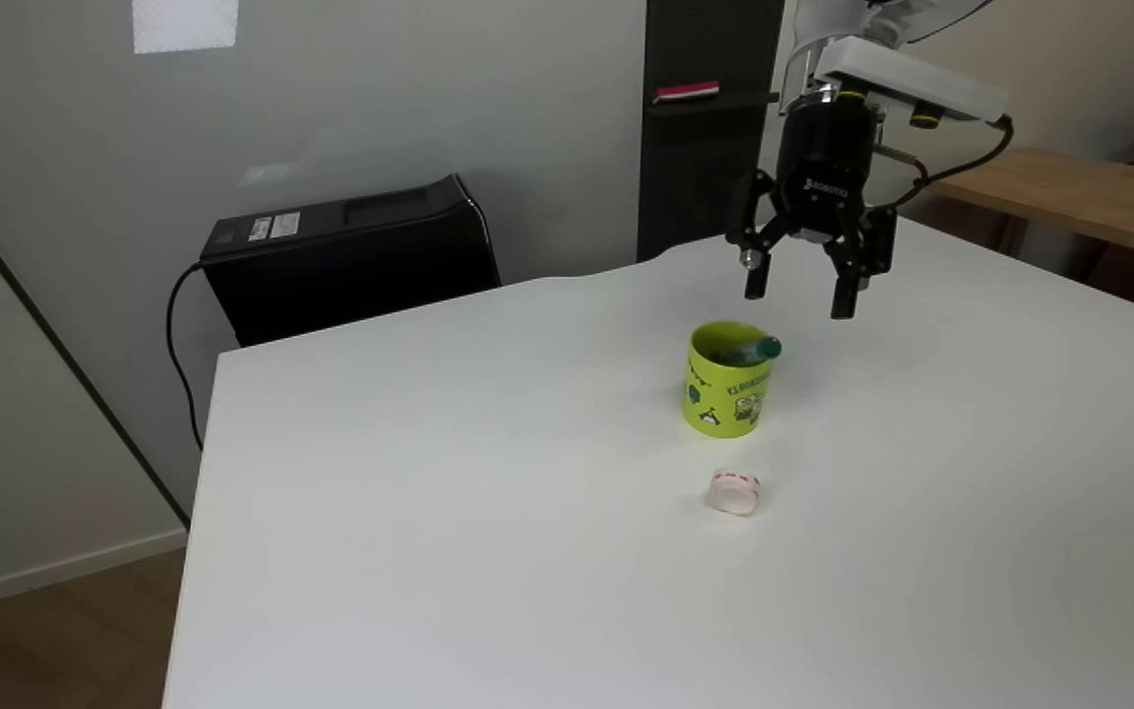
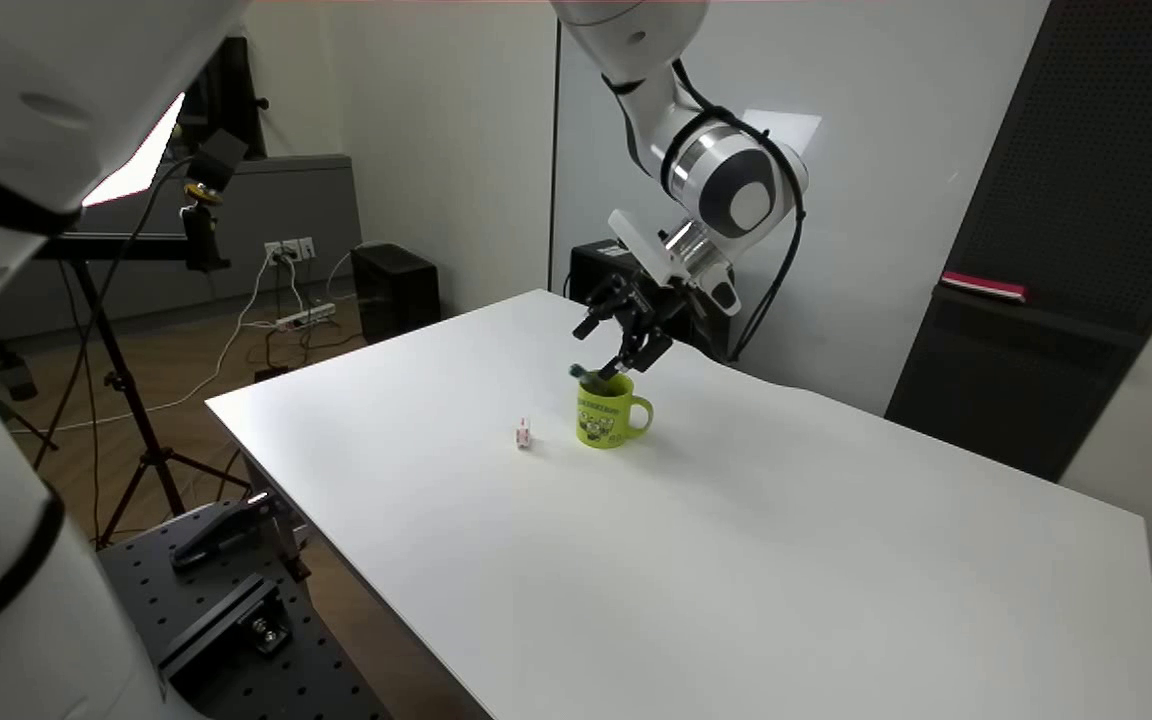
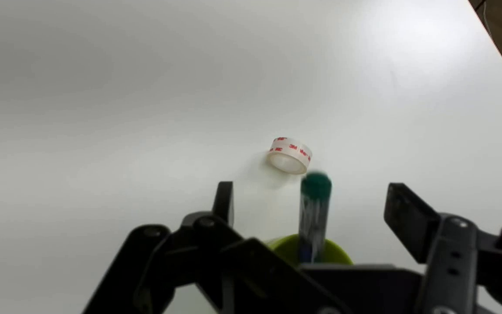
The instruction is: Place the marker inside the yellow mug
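The yellow mug (image 1: 715,399) is a yellow-green cylinder with printed figures, upright on the white table. It also shows in an exterior view (image 2: 598,418) with its handle, and its rim shows partly in the wrist view (image 3: 336,253). The marker (image 1: 752,352) leans inside the mug, its green end sticking out past the rim. It also shows in an exterior view (image 2: 588,379) and in the wrist view (image 3: 314,213); its lower part is hidden. My gripper (image 1: 799,305) is open and empty above and beside the mug; its fingers (image 3: 311,194) stand wide apart either side of the marker's end, not touching it.
A small clear tape roll (image 1: 733,492) with red print lies on the white table (image 1: 449,512) near the mug. It also shows in the wrist view (image 3: 290,156). A black box (image 1: 350,256) stands beyond the table's edge, near a grey wall.
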Robot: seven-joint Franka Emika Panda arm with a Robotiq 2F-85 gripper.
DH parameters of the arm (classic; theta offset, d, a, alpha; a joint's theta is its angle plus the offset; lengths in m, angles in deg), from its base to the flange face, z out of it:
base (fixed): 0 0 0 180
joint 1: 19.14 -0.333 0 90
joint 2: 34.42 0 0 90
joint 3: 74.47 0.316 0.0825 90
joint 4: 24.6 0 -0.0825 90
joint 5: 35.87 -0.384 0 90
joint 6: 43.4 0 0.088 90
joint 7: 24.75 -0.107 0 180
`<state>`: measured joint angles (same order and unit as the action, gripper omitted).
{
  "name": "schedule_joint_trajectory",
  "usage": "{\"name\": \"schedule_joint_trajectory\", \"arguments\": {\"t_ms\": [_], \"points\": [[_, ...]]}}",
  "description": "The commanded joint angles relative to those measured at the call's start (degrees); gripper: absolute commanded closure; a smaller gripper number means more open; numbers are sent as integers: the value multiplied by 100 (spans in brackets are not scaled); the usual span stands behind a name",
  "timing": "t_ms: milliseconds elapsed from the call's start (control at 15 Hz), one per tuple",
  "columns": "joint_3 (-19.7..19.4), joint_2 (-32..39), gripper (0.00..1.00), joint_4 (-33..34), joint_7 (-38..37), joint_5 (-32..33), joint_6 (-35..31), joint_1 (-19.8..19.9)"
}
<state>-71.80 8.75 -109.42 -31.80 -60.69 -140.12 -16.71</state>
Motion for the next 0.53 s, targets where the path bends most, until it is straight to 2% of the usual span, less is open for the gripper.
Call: {"name": "schedule_joint_trajectory", "arguments": {"t_ms": [0, 467], "points": [[22, 81, 0, 230, -108, -57, 211, 44], [-14, 68, 0, 193, -16, 40, 54, 0]]}}
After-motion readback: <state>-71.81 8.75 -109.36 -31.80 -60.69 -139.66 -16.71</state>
